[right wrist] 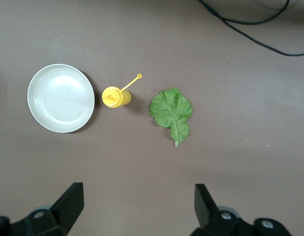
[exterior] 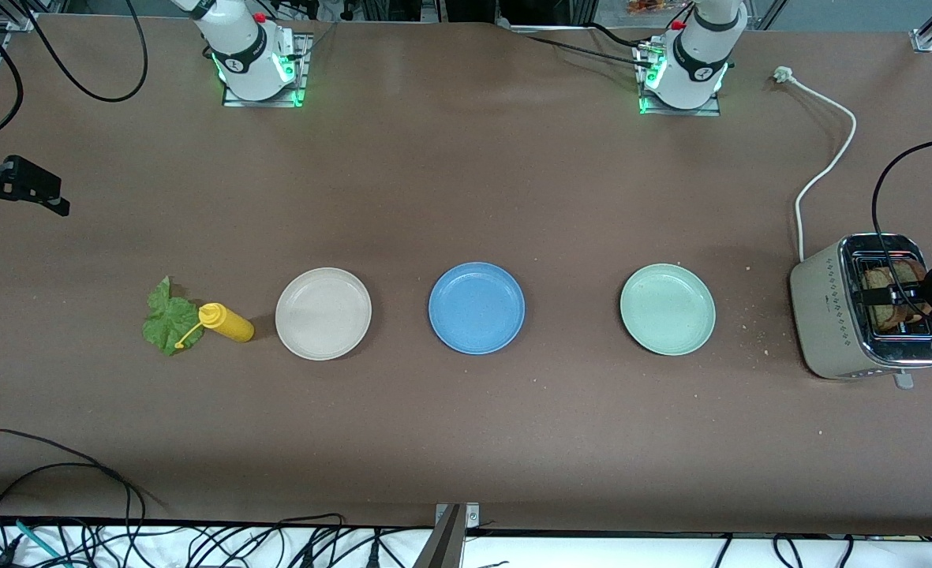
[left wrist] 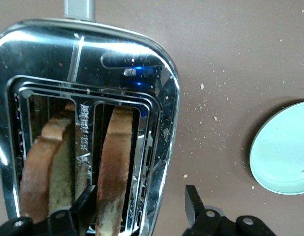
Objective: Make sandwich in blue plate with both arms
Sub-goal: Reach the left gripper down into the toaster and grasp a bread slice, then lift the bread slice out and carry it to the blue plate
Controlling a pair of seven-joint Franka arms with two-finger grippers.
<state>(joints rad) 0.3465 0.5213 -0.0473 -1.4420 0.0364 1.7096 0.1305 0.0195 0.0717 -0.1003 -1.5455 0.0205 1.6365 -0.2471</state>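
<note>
Left claw (left wrist: 142, 209) over toaster (exterior: 844, 315) at the left arm's tabletop end, fingers spread astride one bread slice (left wrist: 115, 167), not yet pinching. Right claw (right wrist: 137, 206) spread, above lettuce leaf (right wrist: 171, 112). Blue plate (exterior: 477, 308) mid-tabletop.

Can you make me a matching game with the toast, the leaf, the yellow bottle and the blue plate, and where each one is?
Things:
1. bread slices
2. lettuce leaf
3. yellow bottle
4. blue plate

Places:
A. between the cream plate and the mint plate
B. standing in the toaster slots
C. flat on the table, at the right arm's end
D. between the leaf and the cream plate

Pairs: 1-B, 2-C, 3-D, 4-A
</note>
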